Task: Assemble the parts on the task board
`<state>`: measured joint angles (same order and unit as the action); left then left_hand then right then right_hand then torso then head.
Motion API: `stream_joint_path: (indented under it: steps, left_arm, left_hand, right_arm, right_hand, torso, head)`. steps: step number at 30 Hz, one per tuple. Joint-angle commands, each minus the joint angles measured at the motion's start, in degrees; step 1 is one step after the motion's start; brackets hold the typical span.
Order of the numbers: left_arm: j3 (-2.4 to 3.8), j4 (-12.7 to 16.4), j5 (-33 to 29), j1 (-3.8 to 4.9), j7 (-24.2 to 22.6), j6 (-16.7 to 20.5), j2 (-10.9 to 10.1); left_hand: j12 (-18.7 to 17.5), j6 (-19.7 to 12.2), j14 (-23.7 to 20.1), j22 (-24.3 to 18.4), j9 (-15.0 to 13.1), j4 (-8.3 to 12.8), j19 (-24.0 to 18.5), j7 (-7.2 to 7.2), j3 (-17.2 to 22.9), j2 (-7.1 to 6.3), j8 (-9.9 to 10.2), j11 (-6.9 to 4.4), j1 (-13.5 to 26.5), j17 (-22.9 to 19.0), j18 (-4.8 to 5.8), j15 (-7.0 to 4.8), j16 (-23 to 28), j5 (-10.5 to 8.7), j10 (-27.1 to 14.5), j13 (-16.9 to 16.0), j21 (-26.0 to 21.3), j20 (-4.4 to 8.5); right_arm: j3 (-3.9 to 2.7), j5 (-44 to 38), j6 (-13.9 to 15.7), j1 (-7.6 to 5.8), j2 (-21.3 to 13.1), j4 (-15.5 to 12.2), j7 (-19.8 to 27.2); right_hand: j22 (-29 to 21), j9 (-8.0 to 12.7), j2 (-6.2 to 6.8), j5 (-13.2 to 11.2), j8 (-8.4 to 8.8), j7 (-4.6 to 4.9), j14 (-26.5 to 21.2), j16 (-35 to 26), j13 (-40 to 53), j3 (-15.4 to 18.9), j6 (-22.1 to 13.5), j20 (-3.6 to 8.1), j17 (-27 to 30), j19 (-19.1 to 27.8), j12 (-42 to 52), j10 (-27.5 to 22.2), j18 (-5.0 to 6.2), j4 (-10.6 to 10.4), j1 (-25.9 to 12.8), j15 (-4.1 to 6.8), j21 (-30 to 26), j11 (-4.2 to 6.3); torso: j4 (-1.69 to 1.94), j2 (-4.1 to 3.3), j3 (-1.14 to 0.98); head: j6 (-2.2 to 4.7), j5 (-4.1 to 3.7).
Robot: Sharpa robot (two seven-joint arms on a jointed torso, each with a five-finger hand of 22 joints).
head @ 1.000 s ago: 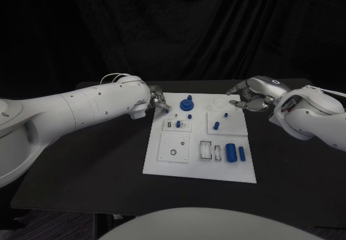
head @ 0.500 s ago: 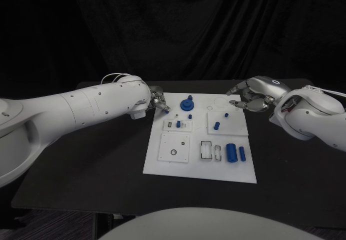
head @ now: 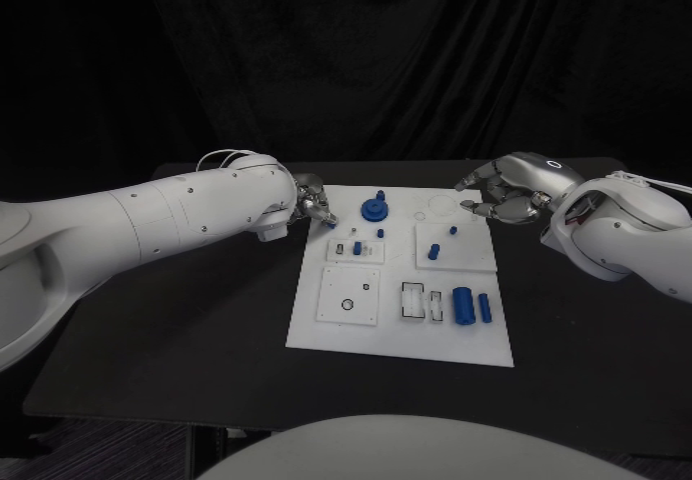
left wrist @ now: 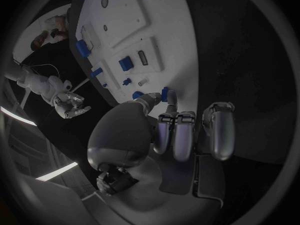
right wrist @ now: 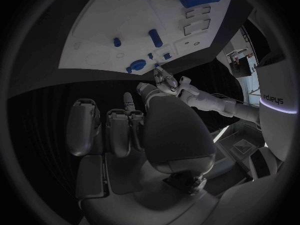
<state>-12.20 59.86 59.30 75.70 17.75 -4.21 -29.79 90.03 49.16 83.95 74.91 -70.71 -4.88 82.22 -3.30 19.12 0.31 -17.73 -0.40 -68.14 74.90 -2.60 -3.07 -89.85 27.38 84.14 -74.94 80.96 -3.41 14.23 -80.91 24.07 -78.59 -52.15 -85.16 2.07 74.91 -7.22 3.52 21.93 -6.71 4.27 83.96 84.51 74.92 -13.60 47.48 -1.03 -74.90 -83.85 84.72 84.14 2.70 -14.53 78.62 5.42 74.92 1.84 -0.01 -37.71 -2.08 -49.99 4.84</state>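
The left hand (head: 316,207) pinches a small blue part (left wrist: 165,94) between thumb and fingertip at the far left corner of the board (head: 332,335); this looks like the placing step. Next it needs lining up over its seat and lowering straight. The right hand (head: 500,197) hovers at the board's far right edge, fingers curled, seemingly holding nothing.

- A black worktop (head: 188,320) lies under and around both hands, stretching out past them on each side.
- A black curtain (head: 375,70) hangs beyond the hands, behind the worktop's far edge.
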Motion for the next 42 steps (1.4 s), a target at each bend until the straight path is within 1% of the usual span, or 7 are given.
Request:
stream_joint_path:
  steps: [1,9,15,24,29,36,42]
  left_arm:
    - [0.04,1.7,0.2,-0.09,-2.1,4.1,-1.0]
    - [0.04,8.5,0.2,0.42,-1.4,8.0,-5.5]
    - [0.04,13.6,0.1,0.84,1.2,8.6,-8.7]
    - [0.03,20.3,0.1,0.96,2.9,9.3,-12.1]
    - [0.03,21.4,0.1,0.93,3.2,8.6,-12.3]
    - [0.03,20.7,0.1,0.70,3.2,7.8,-11.4]
    - [0.02,19.9,0.2,0.42,3.4,6.7,-10.6]
  left_hand:
    - [0.0,0.3,6.0,9.5,-0.3,0.2,0.2,0.25,1.0,-0.54,-0.2,-0.45,0.1,15.1,-0.22,-0.29,-0.1,0.55,5.9,-15.1,-0.3,0.26]
    - [0.0,1.2,6.0,9.5,-0.5,0.3,0.2,0.43,2.7,-1.40,-0.7,-0.62,1.3,15.1,-0.25,-0.45,-0.1,1.60,5.9,-15.1,-0.5,0.39]
    - [0.0,1.8,6.0,9.5,-0.4,0.2,0.1,0.57,3.3,-1.75,-0.7,-0.76,2.1,15.1,-0.29,-0.55,-0.1,1.58,5.9,-15.1,-0.7,0.47]
    - [0.0,1.9,6.0,9.5,-0.3,0.2,0.0,0.60,3.6,-1.81,-0.7,-0.79,2.3,15.1,-0.31,-0.59,-0.1,1.54,5.9,-15.1,-0.8,0.50]
    - [0.0,2.1,6.0,9.4,-0.2,0.1,-0.1,0.62,3.9,-1.79,-0.6,-0.82,2.6,15.1,-0.35,-0.62,-0.1,1.30,5.9,-15.1,-0.9,0.54]
    - [0.0,2.1,6.0,9.4,-0.1,0.1,-0.1,0.60,4.3,-1.73,-0.5,-0.83,2.9,15.1,-0.37,-0.65,-0.1,0.81,5.9,-15.1,-1.0,0.58]
    - [0.0,2.0,6.0,9.3,0.0,0.0,-0.3,0.59,4.4,-1.67,-0.4,-0.82,3.0,15.1,-0.41,-0.65,-0.1,0.73,5.9,-15.1,-1.2,0.59]
  right_arm:
    - [-0.05,-0.1,0.0,0.11,-0.3,-0.1,-1.3]
    - [-0.05,-0.1,-0.1,0.11,-0.4,-0.1,-1.5]
    - [-0.05,-0.1,-0.3,0.11,-0.5,-0.1,-1.6]
    - [-0.05,-0.1,-0.6,0.11,-0.8,0.0,-1.7]
    - [-0.05,-0.1,-0.7,0.11,-0.7,0.1,-1.7]
    - [-0.05,-0.1,-0.8,0.13,-0.6,0.1,-1.7]
    - [-0.05,-0.1,-0.9,0.17,-0.6,0.2,-1.7]
  right_hand:
    - [10.7,0.1,-0.47,0.1,0.29,-0.15,4.2,-0.2,6.2,-0.4,0.4,-0.47,-6.0,0.1,-0.4,0.8,0.62,0.1,0.1,-0.47,-0.3,-0.35]
    - [10.7,0.1,-0.47,0.1,0.30,-0.16,4.1,-0.3,6.2,-0.4,0.4,-0.48,-5.9,0.1,-0.4,0.7,0.63,0.1,0.1,-0.48,-0.3,-0.36]
    - [10.7,0.1,-0.47,0.1,0.30,-0.16,4.1,-0.3,6.2,-0.4,0.4,-0.48,-5.9,0.1,-0.4,0.7,0.63,0.1,0.1,-0.48,-0.3,-0.36]
    - [10.7,0.1,-0.47,0.1,0.30,-0.16,4.1,-0.3,6.2,-0.4,0.4,-0.48,-5.9,0.1,-0.4,0.7,0.63,0.1,0.1,-0.48,-0.3,-0.36]
    - [10.6,0.1,-0.50,0.1,0.31,-0.17,4.1,-0.3,6.2,-0.4,0.5,-0.48,-5.8,0.1,-0.4,0.7,0.64,0.1,0.1,-0.48,-0.4,-0.35]
    - [10.6,0.1,-0.52,0.1,0.32,-0.18,4.1,-0.4,6.0,-0.5,0.5,-0.49,-5.7,0.2,-0.6,0.6,0.67,0.2,0.1,-0.49,-0.5,-0.35]
    - [10.6,0.1,-0.52,0.1,0.32,-0.18,4.1,-0.4,6.0,-0.5,0.5,-0.49,-5.7,0.2,-0.6,0.6,0.67,0.2,0.1,-0.49,-0.5,-0.35]
  torso:
    - [0.04,0.04,-0.02]
    - [-0.03,0.03,0.00]
    - [0.18,0.07,-0.03]
    - [0.04,0.03,-0.01]
    - [0.05,0.03,0.03]
    - [0.01,-0.01,0.15]
    - [-0.05,0.03,0.02]
  head:
    - [-0.01,0.01]
    - [-0.01,0.10]
    - [-0.01,-0.15]
    - [-0.01,-0.05]
    - [-0.01,0.13]
    - [-0.01,0.14]
    - [-0.01,0.31]
